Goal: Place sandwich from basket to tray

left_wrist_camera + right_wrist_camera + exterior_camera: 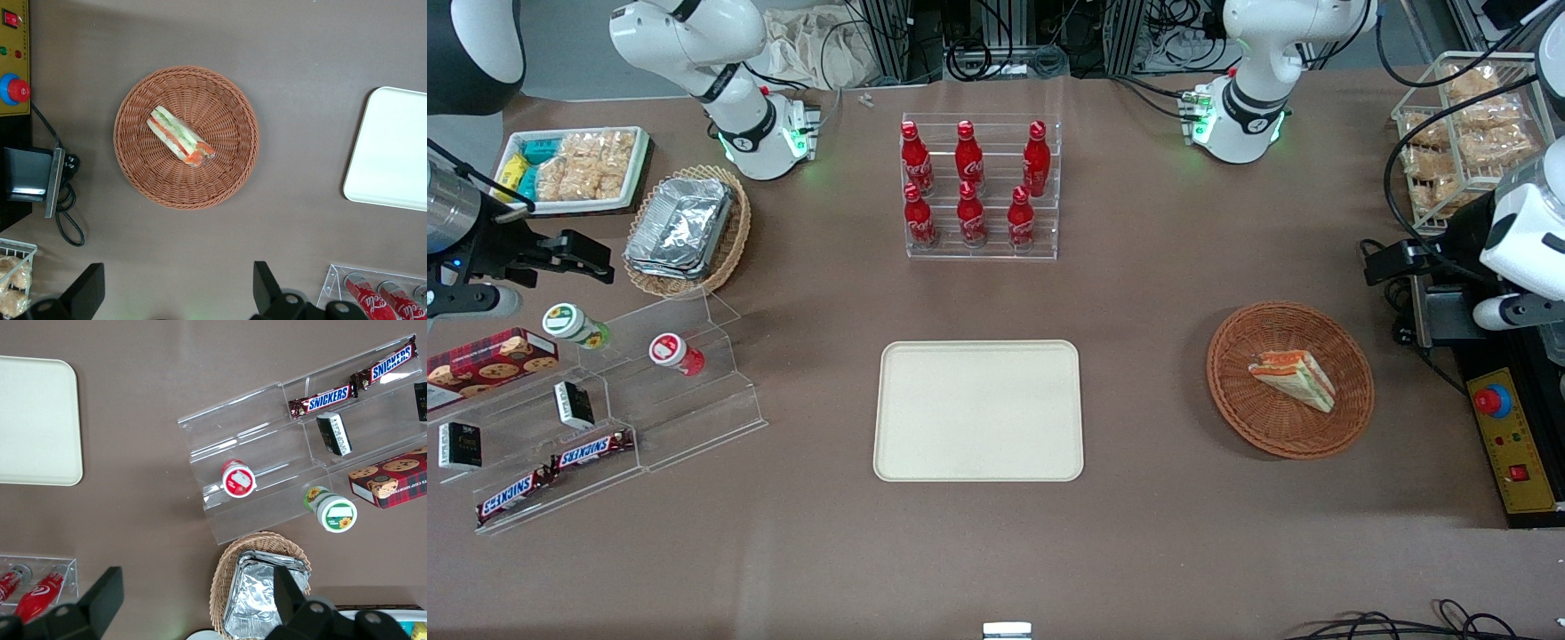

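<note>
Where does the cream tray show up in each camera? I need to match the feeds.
Front view: the flat cream-beige rectangular tray lies empty, beside the round reddish-brown wicker basket.
Left wrist view: only part of the tray shows; the open claw hangs above the table.
Right wrist view: part of it shows.
Shared landmark: the red cola bottles.

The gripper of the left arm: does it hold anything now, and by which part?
Nothing is held. The gripper is open, above the table beside the basket, where the sandwich lies.
</note>
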Robot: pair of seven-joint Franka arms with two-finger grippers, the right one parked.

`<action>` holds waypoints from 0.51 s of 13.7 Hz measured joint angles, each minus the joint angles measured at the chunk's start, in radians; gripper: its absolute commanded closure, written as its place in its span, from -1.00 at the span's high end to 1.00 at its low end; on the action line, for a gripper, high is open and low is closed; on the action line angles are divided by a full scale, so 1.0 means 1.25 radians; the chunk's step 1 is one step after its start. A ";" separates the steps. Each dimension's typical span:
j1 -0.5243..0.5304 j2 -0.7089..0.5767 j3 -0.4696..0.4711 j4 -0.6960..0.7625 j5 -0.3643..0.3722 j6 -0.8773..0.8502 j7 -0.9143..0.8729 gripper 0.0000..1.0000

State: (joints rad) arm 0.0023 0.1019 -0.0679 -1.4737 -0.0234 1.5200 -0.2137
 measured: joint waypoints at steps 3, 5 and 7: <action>0.000 0.000 0.000 0.000 0.000 0.000 0.000 0.99; 0.000 0.001 0.000 0.000 0.000 -0.001 0.000 0.99; 0.000 0.003 0.000 0.000 0.000 -0.002 -0.017 0.99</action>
State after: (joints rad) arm 0.0021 0.1053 -0.0681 -1.4738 -0.0232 1.5172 -0.2350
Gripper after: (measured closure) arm 0.000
